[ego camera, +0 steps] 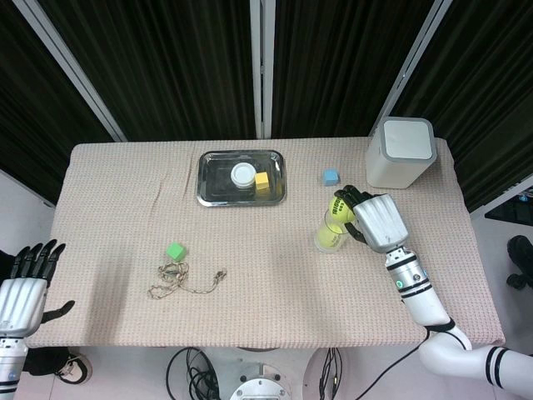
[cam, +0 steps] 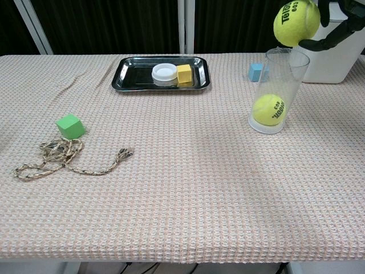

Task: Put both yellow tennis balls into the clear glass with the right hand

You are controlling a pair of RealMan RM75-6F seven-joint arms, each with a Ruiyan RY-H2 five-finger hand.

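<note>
The clear glass [cam: 279, 91] [ego camera: 329, 233] stands upright on the right side of the table, with one yellow tennis ball [cam: 269, 109] [ego camera: 326, 239] resting at its bottom. My right hand [ego camera: 375, 221] [cam: 339, 23] grips the second yellow tennis ball [cam: 296, 22] [ego camera: 341, 211] in the air just above the glass's rim. My left hand [ego camera: 23, 283] hangs beside the table's left front corner, fingers apart and holding nothing; the chest view does not show it.
A metal tray [ego camera: 212, 190] [cam: 131, 77] at the back holds a white lid and a yellow cube. A blue cube [ego camera: 331, 177] and a white box [ego camera: 400, 152] stand behind the glass. A green cube [ego camera: 175, 250] and a tangled rope [ego camera: 179, 279] lie front left.
</note>
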